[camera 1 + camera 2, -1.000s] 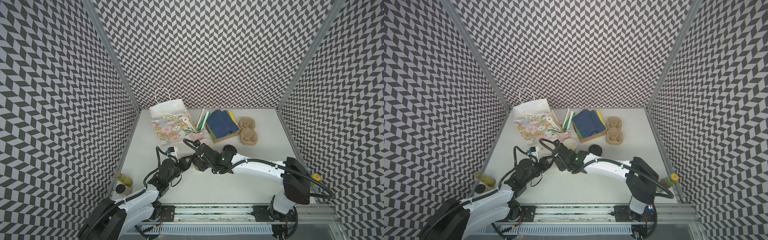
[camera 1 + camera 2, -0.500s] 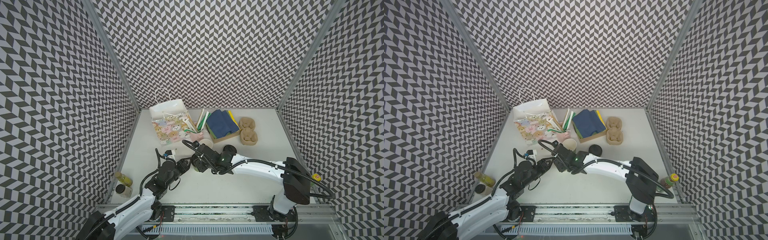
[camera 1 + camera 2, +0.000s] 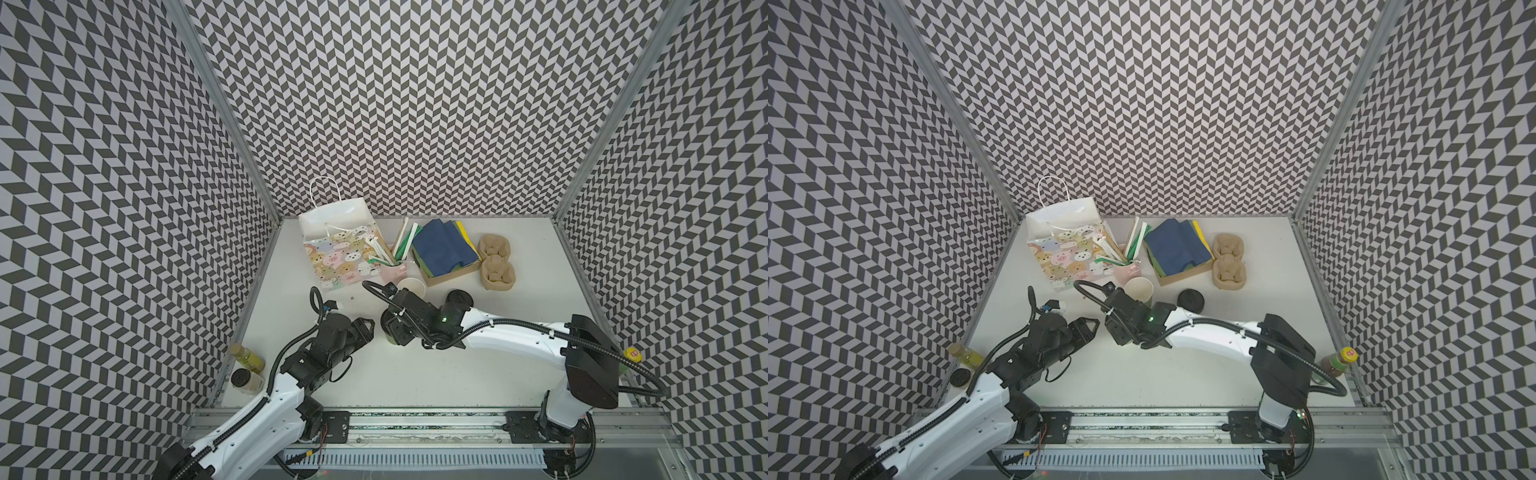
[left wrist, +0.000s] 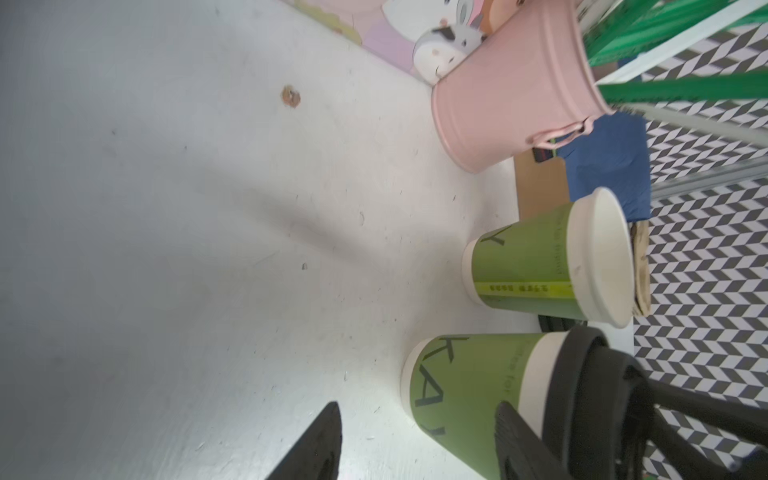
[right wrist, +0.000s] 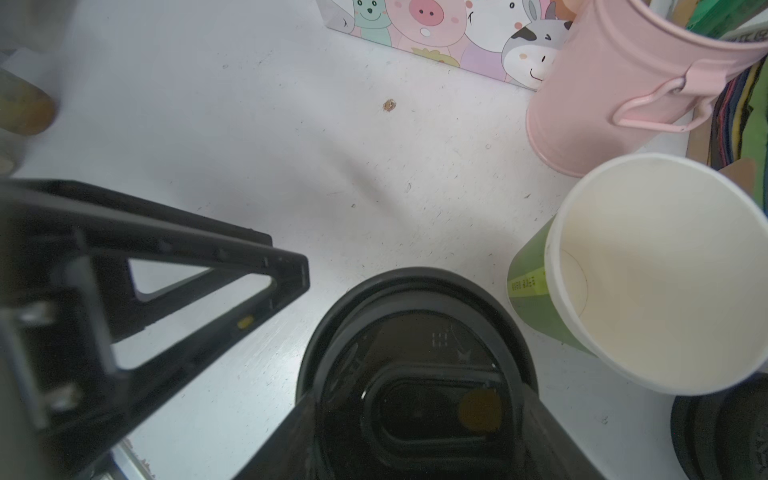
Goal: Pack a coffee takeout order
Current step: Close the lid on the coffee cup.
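A green paper cup [image 4: 465, 399] with a black lid [image 5: 415, 332] stands near the table's middle. My right gripper [image 5: 419, 415] reaches down over it, its jaws shut against both sides of the lid; from above it hides most of the cup [image 3: 390, 341]. My left gripper [image 4: 415, 446] is open just left of the cup, clear of it in both top views [image 3: 368, 330] [image 3: 1090, 328]. A second green cup [image 3: 411, 286] [image 5: 648, 274] stands open behind. A spare black lid [image 3: 459, 299], a tan carrier [image 3: 496, 264] and dark blue napkins [image 3: 442, 247] lie further back.
A cartoon-printed paper bag [image 3: 340, 249] stands at the back left with a pink bucket [image 4: 511, 95] of green and white sticks beside it. The napkins sit in a cardboard tray [image 3: 451, 276]. Bottles [image 3: 247, 357] stand at the left wall, and one bottle [image 3: 1337, 361] at the right.
My left gripper has opened, let go of the lidded cup and drawn back toward the front left. My right gripper has stayed on the lid.
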### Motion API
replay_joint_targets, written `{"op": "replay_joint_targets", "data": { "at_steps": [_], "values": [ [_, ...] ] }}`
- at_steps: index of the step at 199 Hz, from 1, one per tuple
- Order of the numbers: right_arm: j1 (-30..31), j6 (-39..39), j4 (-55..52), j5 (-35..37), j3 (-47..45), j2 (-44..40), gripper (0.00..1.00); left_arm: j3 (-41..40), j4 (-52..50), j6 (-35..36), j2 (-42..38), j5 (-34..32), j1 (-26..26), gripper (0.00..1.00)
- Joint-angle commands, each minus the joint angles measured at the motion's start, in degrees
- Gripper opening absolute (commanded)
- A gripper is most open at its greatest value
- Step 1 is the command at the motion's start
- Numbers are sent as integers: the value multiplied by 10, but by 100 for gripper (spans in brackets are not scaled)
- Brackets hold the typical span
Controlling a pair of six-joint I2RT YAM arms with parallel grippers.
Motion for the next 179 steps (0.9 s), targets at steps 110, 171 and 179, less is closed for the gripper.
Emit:
{"op": "replay_joint_targets", "data": {
  "at_steps": [110,171,179],
  "values": [
    [0,11,-197,-51,-65,59,58,-13,2,-18,-113,57,-4,60],
    [2,10,-192,-54,-68,63,58,-19,57,-25,-94,84,-4,59],
    [2,10,-192,-54,-69,61,58,-20,59,-28,-100,85,-4,59]
  ]
}}
